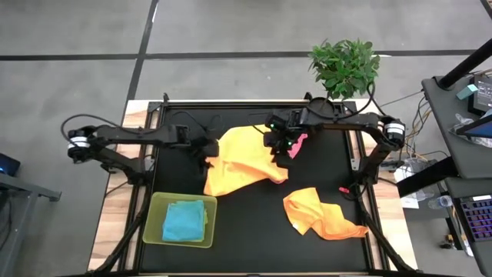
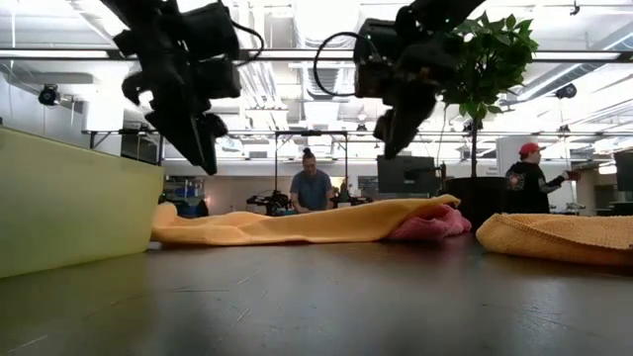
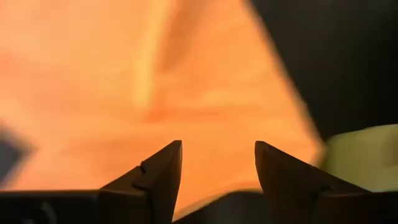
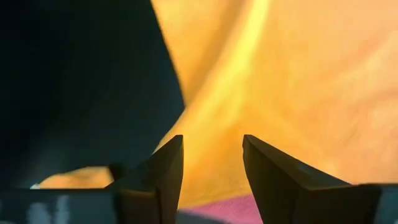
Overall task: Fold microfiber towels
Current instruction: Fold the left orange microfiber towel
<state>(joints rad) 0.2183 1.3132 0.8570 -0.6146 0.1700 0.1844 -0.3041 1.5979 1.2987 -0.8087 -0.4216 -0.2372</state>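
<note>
On the left, a blue towel lay flat in the stiff green tray. My left pincer hung with jaws apart over the left edge of the soft, rumpled yellow towel mid-worktop; my right pincer gaped above its far edge, a pink towel peeking beneath. I judged smoothing creases came next. An orange towel sat crumpled at the right.

No legible txt, far as visible

towel in tray, two towels right
</note>
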